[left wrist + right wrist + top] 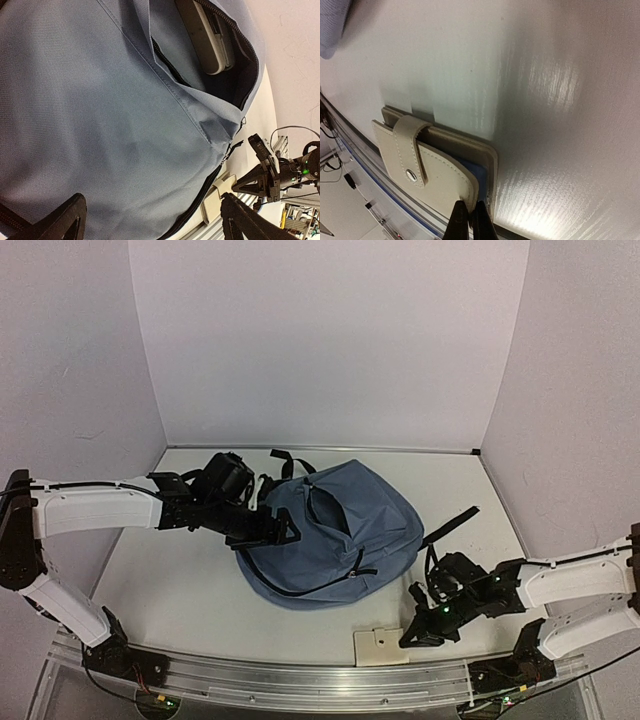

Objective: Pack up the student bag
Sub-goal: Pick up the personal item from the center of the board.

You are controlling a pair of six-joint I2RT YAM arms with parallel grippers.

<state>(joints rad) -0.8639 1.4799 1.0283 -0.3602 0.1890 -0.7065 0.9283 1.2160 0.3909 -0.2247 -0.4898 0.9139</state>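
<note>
The student bag (340, 540) lies flat in the middle of the table (170, 585), its black straps trailing toward the far wall and one strap running out to the right. It looks soft and limp, probably light since it sags with little inside, so the fabric will likely bunch and slide rather than hold a shape. The stitched lip of the open zip mouth (328, 505) or a strap seems a firmer hold than the loose panel. The left gripper (283, 530) sits at the bag's left edge with its fingers spread wide; whether they touch the cloth is unclear. Only the left wrist view looks into the opening, where a beige flat case (207, 35) rests against the blue-grey lining; from above that pocket is just a dark slit. Only the right wrist view gives detail on the beige wallet (435, 165) at the table's near edge: a snap strap and a blue inner layer. The right gripper (470, 210) has its fingers drawn together at the wallet's corner, and I cannot tell whether they pinch anything.
</note>
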